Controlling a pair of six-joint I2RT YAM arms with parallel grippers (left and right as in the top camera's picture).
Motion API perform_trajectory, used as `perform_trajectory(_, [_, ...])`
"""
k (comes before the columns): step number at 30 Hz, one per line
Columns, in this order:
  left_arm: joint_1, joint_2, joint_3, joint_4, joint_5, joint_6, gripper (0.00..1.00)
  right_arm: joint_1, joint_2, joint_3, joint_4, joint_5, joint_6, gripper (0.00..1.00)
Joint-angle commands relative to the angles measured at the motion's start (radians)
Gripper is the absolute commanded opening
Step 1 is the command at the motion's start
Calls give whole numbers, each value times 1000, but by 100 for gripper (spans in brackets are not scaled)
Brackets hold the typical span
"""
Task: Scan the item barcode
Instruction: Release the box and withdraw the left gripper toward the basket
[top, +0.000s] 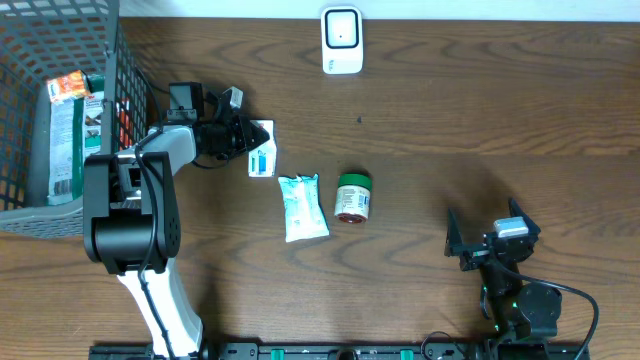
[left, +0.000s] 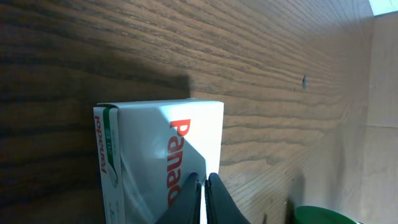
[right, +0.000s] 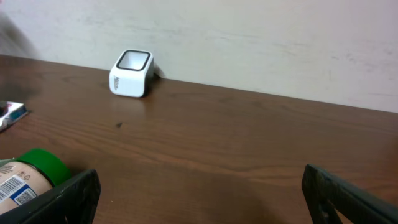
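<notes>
A white box with red lettering (left: 155, 155) lies on the wooden table beside the basket; from overhead it is the white and blue box (top: 263, 155). My left gripper (top: 243, 136) (left: 204, 178) is shut, its two fingers pressed together over the box's near right edge. The white barcode scanner (top: 341, 40) (right: 131, 73) stands at the table's far edge, well away from the box. My right gripper (top: 487, 243) (right: 202, 199) rests open near the front right, with nothing between its fingers.
A white packet (top: 302, 207) and a green-lidded jar (top: 353, 196) (right: 28, 175) lie mid-table. A grey wire basket (top: 30, 120) holding several packaged goods stands at the left. A pale wall runs behind the scanner.
</notes>
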Motion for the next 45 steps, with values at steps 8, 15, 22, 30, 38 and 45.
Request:
perform_trajectory(8, [-2,-309,28,-7,1,-82,8,3,-4,-1,-3,2,4,99])
perform_trajectory(15, [40,-681,285,-432,-423,-117,13,3,-4,-1,-4,2,4,99])
perform_trajectory(22, [204,-658,753,-883,-861,-90,57,3,-4,-1,-4,3,4,99])
perform_trajectory(30, [438,-549,772,-898,-890,-80,73,3,-4,-1,-4,2,4,99])
perform_trajectory(38, [463,-315,771,-919,-890,12,81,3,-4,-1,-4,3,4,99])
perform_trajectory(45, [463,-78,770,-946,-890,124,82,3,-4,-1,-4,2,4,99])
